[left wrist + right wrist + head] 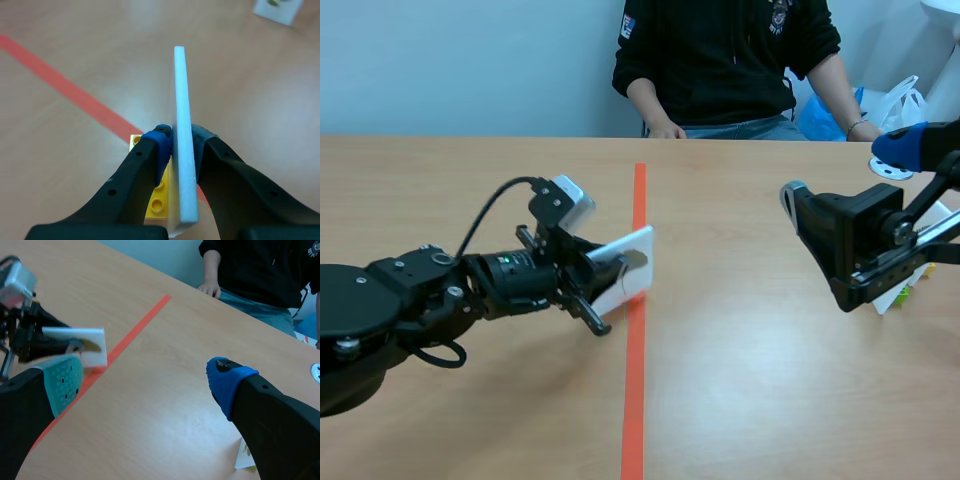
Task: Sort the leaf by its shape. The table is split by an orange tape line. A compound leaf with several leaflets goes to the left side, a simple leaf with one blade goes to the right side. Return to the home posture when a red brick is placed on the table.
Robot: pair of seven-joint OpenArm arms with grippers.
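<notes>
The left gripper (pixel 182 137) was clamped on a white card (pixel 181 90), holding it on edge just above the tabletop (pixel 750 380) at the orange tape line (pixel 638 200). A yellow brick (pixel 159 200) lay beneath it. The right gripper (pixel 145 380) hung wide open and empty over the right side, near a second card (pixel 245 457). A person (pixel 720 60) sat across the tabletop.

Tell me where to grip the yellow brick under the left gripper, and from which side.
Pinch the yellow brick across its width, pads on its long side walls, down from above: it lies flat, studs up. The left gripper, shut on the white card, hangs over it and should probably clear first.
</notes>
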